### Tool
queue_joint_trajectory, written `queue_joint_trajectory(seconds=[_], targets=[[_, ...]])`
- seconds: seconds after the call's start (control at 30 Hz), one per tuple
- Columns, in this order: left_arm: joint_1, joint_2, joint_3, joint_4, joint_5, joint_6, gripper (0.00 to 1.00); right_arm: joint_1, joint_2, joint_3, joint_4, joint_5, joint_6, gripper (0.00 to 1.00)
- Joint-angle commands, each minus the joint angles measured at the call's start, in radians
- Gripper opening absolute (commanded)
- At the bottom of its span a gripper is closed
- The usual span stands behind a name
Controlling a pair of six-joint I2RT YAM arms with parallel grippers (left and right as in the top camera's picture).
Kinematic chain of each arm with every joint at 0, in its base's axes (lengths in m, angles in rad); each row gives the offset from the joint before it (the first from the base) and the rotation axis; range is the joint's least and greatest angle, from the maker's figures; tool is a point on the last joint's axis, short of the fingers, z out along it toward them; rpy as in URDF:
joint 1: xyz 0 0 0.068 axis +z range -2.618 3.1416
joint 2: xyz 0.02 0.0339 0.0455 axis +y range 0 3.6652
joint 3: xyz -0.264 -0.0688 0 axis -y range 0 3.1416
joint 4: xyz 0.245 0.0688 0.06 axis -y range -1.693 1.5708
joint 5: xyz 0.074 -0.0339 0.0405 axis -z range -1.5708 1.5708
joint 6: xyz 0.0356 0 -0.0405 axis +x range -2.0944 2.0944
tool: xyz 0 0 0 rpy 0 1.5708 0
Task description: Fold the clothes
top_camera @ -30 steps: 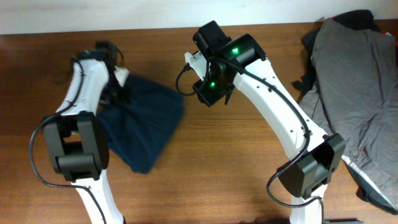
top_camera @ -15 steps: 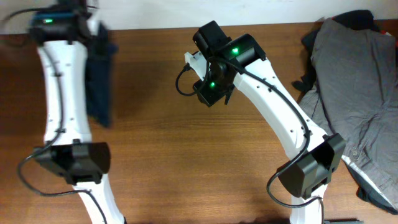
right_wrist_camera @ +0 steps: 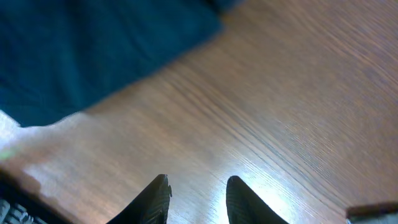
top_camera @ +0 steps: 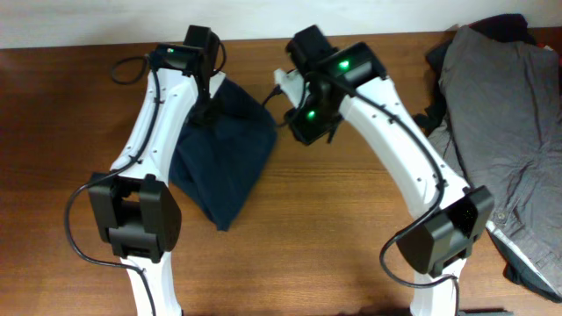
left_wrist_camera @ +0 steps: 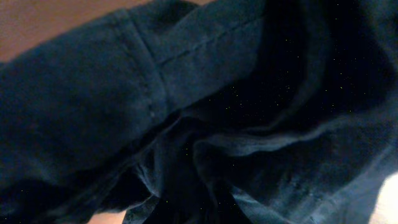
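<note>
From above, the navy cloth [top_camera: 224,162] hangs from the left gripper above the table [top_camera: 351,228], left of centre, spread in a rough diamond with one corner near the front and its back part bunched up under the left gripper [top_camera: 209,112], which points down into it. That pincer is clamped on the cloth. The right gripper [top_camera: 309,123] hangs just beside the cloth's right corner, over bare wood. A grey pile [top_camera: 496,114] of clothes, crumpled with darker fabric at its edges, sits at the table's right side, well apart from the cloth. In the left wrist view the cloth [left_wrist_camera: 205,93] fills nearly the whole frame, very close, with a stitched seam across the upper part and deep folds gathering toward the bottom middle; a strip of table [left_wrist_camera: 37,18] shows at the top left. In the right wrist view the right gripper [right_wrist_camera: 198,198] has its two dark fingertips apart with nothing between them, above bare table [right_wrist_camera: 280,112]; the cloth [right_wrist_camera: 93,43] lies across the upper left, clear of the fingertips.
</note>
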Motion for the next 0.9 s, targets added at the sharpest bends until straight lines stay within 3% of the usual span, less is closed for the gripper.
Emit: queue_joint_trajectory(seconds=[0.0, 0.2, 0.23, 0.3, 0.47, 0.87], targets=[[0.100, -0.037, 0.045, 0.018, -0.264, 0.008, 0.00, -0.093, -0.003, 0.002, -0.003, 0.002, 0.043, 0.35], [0.293, -0.038, 0.147, 0.116, -0.258, 0.033, 0.00, -0.300, -0.018, 0.004, -0.003, 0.002, 0.043, 0.33], [0.298, -0.038, 0.147, 0.127, -0.312, 0.035, 0.00, -0.361, -0.018, 0.004, -0.006, 0.002, 0.043, 0.33], [0.292, -0.037, 0.147, 0.126, -0.334, 0.033, 0.00, -0.406, -0.018, 0.004, -0.012, 0.002, 0.043, 0.33], [0.242, -0.026, 0.137, 0.081, -0.208, 0.027, 0.00, -0.483, -0.018, 0.004, -0.046, 0.001, 0.042, 0.33], [0.056, -0.015, 0.043, 0.037, -0.063, 0.027, 0.02, -0.502, -0.019, 0.004, -0.060, 0.002, 0.042, 0.32]])
